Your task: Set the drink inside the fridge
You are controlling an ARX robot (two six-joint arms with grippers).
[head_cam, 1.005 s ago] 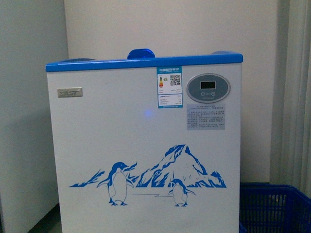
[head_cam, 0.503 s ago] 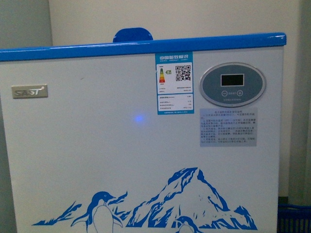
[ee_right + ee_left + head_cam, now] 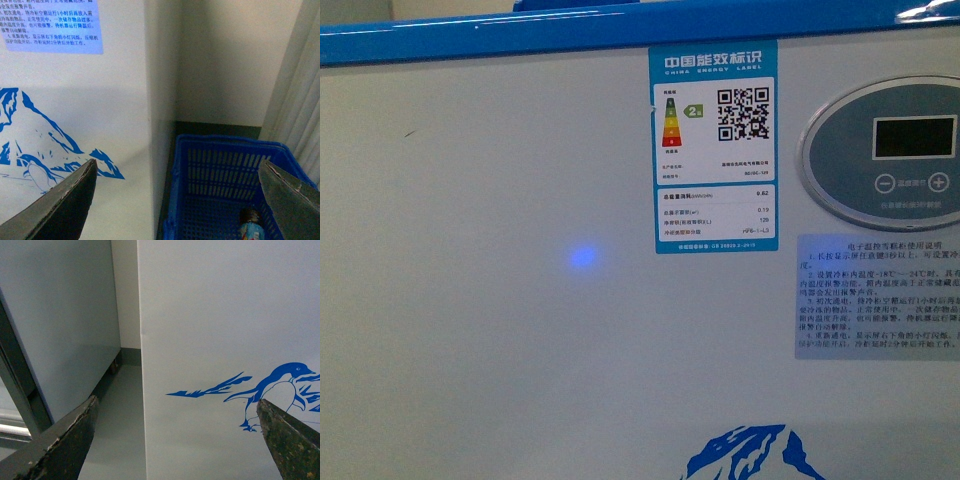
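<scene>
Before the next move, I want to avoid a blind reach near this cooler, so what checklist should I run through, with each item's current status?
1. Left tool open and empty: ok.
2. Right tool open and empty: ok.
3. Drink located: ok, a bottle is in the blue basket beside the fridge.
4. Drink in hand: not ok, neither tool holds it.
5. Fridge lid open: cannot tell; the front view shows only the blue rim.

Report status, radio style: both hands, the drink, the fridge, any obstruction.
Left hand open, empty. Right hand open, empty. Drink bottle in blue basket beside fridge, not yet picked. Fridge close ahead; open or shut, cannot tell.
</scene>
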